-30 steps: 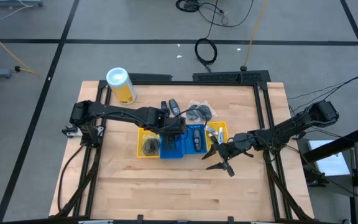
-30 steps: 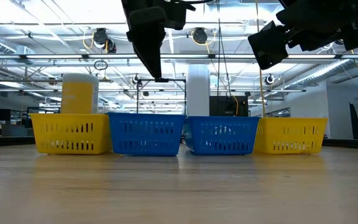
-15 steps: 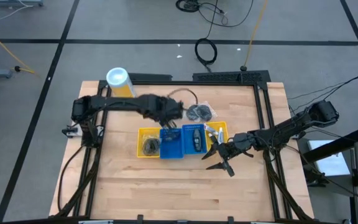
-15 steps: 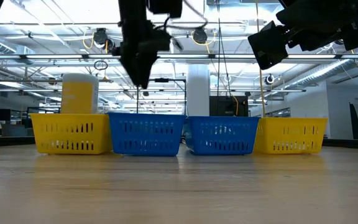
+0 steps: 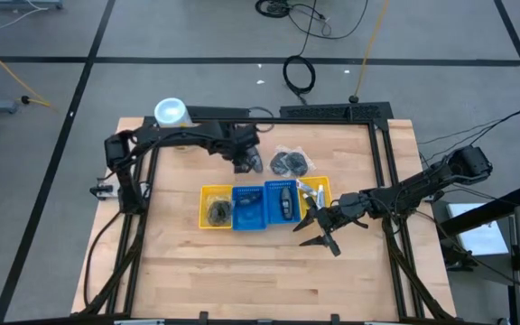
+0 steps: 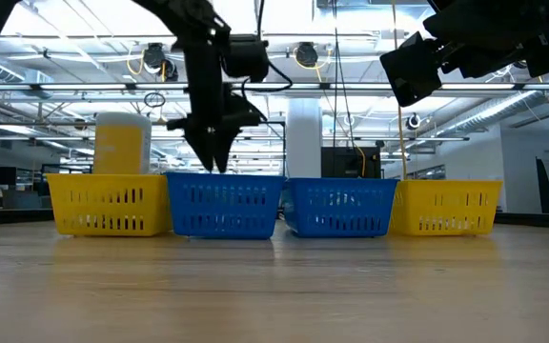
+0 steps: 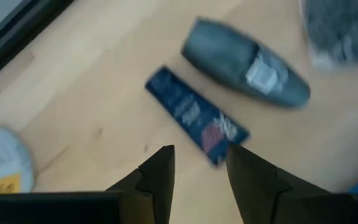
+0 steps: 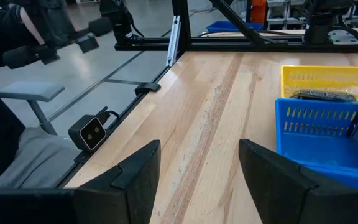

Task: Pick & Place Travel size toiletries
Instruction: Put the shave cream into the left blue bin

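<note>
A navy tube [image 7: 194,115] and a grey oval piece [image 7: 247,62] lie flat on the wood at the table's far side, next to clear packets with dark contents [image 5: 289,162]. My left gripper [image 5: 248,162] hangs over them, pointing steeply down. It is open, and its fingertips [image 7: 201,155] stand well above the tube's near end without touching it. My right gripper [image 5: 317,231] waits open at the right end of the bin row, nothing between its fingers [image 8: 199,155].
Four small bins stand in a row mid-table: yellow [image 5: 203,206], blue [image 5: 249,209], blue [image 5: 272,200], yellow [image 5: 325,185], some holding small items. A yellow canister with a white lid [image 5: 171,113] stands at the far left. Bare wood lies toward the near edge.
My left gripper has swung from above the left blue bin toward the table's far edge, sunk lower and rolled about its own axis. It now hangs over the loose items behind the bins. My right arm has kept still.
</note>
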Controlling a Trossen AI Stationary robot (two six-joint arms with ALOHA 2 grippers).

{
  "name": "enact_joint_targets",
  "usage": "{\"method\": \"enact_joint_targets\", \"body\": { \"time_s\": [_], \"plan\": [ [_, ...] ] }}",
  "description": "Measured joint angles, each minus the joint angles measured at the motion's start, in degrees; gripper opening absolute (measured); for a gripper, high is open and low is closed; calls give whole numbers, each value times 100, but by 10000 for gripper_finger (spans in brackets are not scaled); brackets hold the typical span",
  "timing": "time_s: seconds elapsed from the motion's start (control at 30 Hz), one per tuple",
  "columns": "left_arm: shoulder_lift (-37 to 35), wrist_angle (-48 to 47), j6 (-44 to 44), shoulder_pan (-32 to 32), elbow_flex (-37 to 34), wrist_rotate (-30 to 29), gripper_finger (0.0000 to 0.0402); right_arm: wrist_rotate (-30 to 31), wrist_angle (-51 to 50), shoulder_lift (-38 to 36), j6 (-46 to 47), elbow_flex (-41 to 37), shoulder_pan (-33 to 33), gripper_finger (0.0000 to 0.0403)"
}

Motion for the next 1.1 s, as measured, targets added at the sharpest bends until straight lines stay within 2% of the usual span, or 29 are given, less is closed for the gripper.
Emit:
{"method": "enact_joint_targets", "body": {
  "time_s": [0.13,0.43,0.77,1.1],
  "plan": [
    [-2,630,-16,294,-147,320,153,0,0,0,0,0,-1,210],
    [28,727,-497,796,-225,621,181,0,-2,2,2,0,1,210],
    [244,1021,-620,840,-224,616,190,0,-4,1,-42,-1,-1,210],
    [873,1183,-670,872,-224,887,187,-1,-9,2,-42,0,-1,210]
  ]
}}
